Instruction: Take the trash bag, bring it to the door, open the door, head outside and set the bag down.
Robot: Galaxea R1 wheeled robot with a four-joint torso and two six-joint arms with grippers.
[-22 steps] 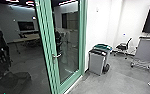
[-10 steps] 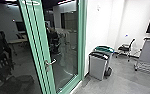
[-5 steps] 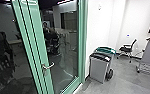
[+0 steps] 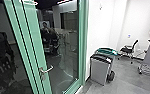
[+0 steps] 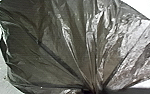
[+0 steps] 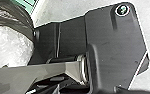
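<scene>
The trash bag (image 5: pixel 48 50) fans from its gathered neck, clamped in the left gripper (image 5: pixel 93 90); right gripper's state, can't tell. Lidded bins (image 4: pixel 99 71) hide their contents.

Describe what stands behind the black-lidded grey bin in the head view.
Behind the black-lidded bin stands a green-lidded bin. Its lid and a strip of its side show; the nearer bin covers most of its body, so its front cannot be described.

A crinkled, dark plastic trash bag (image 6: pixel 14 16) bulges near a green strip (image 6: pixel 30 4), perhaps a door frame. The floor (image 6: pixel 63 10) is pale grey.
</scene>
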